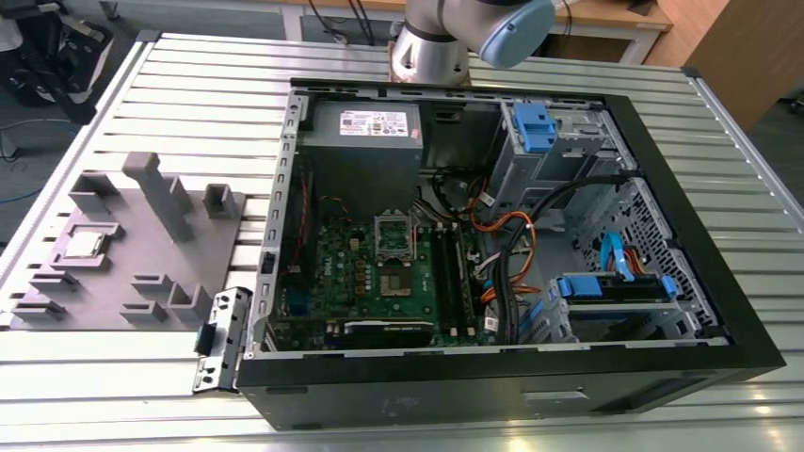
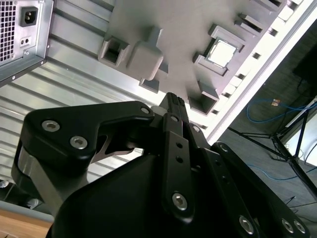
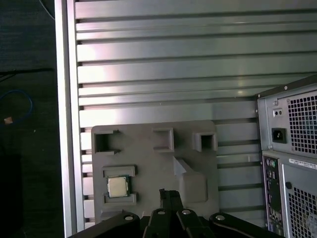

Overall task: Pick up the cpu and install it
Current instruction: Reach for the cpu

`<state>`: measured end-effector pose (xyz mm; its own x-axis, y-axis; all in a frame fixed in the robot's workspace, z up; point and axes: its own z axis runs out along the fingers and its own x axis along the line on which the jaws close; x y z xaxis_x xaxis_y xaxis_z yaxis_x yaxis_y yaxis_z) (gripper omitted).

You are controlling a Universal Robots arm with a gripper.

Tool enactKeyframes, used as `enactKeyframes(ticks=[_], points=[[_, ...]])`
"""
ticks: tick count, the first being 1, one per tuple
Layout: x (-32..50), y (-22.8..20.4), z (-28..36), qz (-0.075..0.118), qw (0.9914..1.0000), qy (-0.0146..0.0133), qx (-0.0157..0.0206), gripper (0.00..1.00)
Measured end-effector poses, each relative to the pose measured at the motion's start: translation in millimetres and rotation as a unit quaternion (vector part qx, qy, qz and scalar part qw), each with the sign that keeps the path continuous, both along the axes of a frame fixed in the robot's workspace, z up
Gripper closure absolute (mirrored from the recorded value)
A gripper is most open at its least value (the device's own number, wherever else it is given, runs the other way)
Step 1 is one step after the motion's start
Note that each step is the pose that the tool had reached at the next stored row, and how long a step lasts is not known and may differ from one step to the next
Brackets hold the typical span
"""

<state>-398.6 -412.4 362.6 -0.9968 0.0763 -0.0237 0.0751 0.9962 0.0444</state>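
Note:
The cpu is a small silver square lying flat in a recess of the grey fixture plate, on the exterior view's left, outside the computer case. Both wrist views look down on the cpu from well above. My gripper hangs high over the plate with its black fingers closed together and nothing between them, off to one side of the cpu. Inside the case, the green motherboard carries a shiny metal socket frame.
The open black computer case lies on a slatted aluminium table, with a power supply, cables and blue drive brackets inside. Raised grey blocks stand on the fixture plate. The arm's base stands behind the case.

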Motion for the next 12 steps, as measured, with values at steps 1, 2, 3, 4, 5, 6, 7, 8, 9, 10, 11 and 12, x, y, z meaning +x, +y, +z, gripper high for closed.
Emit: enactKeyframes(ticks=[1,2,3,4,5,6,7,8,9,10,11,12], points=[[-1.0,-0.8,-0.5,0.000,1.00000,-0.0001,0.0000,0.89],[-1.9,-1.6,-0.9,0.000,1.00000,-0.0001,0.0000,0.89],[-2.8,-2.2,-1.2,0.000,1.00000,0.0000,0.0000,0.89],[-4.1,-2.6,-1.7,0.000,1.00000,-0.0001,0.0000,0.89],[-5.3,-2.9,-2.0,0.000,1.00000,0.0000,0.0000,0.89],[-6.6,-3.3,-2.5,0.000,1.00000,-0.0001,0.0000,0.89],[-7.9,-3.6,-3.0,0.000,1.00000,0.0000,0.0001,0.89],[-9.2,-3.8,-3.5,0.000,1.00000,0.0000,0.0000,0.89],[-10.7,-3.9,-4.0,0.000,1.00000,0.0000,0.0000,0.89],[-12.4,-4.0,-4.5,0.000,1.00000,0.0000,0.0000,0.89],[-14.2,-4.2,-5.2,0.000,1.00000,0.0000,0.0000,0.89],[-16.1,-4.3,-6.0,0.000,1.00000,0.0000,0.0000,0.89]])
